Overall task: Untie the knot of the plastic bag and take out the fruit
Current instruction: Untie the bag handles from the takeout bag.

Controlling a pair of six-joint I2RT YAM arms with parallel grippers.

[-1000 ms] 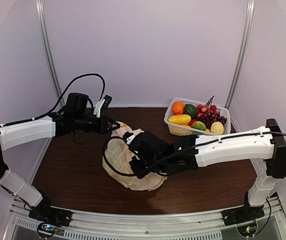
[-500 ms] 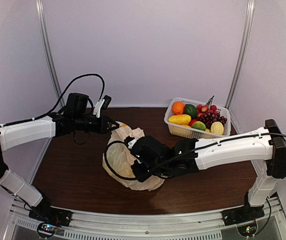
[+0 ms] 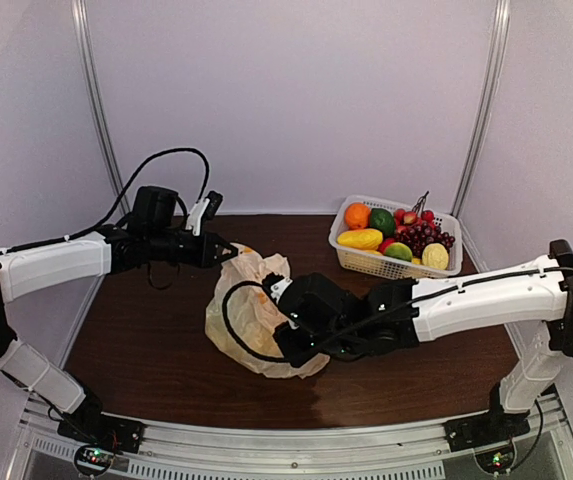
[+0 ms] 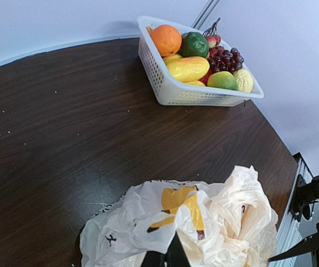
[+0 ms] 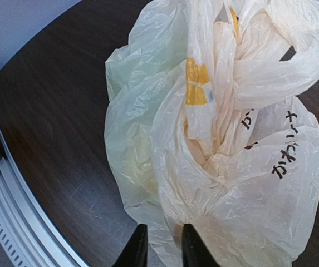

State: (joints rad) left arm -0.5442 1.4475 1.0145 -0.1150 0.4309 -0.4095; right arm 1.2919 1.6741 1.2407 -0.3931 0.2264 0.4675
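Left gripper [image 4: 167, 257]: the two dark fingertips sit pressed together at the top of the plastic bag [image 4: 204, 222], and they look pinched on a fold of its film.
Right gripper [image 5: 163, 250]: the fingers [image 5: 137, 248] stand only narrowly apart, with bag plastic visible behind the gap. I read that as opening, with no hold on the bag.
Plastic bag: it lies crumpled on the dark table [image 4: 64, 111], roughly mid-table between the two arms, with the left arm at its far top and the right arm at its near side.
Knot [image 5: 215, 130]: in the right wrist view a twisted rope of cream plastic runs down the middle of the bag, with a looped handle flaring off to one side. It looks tied, though I cannot tell how tight.
Fruit: none lies out on the table. Whatever the bag holds is hidden behind the film, and I cannot make out single pieces.
Basket [image 4: 187, 94]: the white lattice one stands well apart at the far right of the table, already full of its own fruit.
Done so far: only the left gripper appears to have hold of the bag, and nothing more.
Left to do: work the knot loose, open the mouth, lift the fruit out. By my reckoning the task is in its early part.
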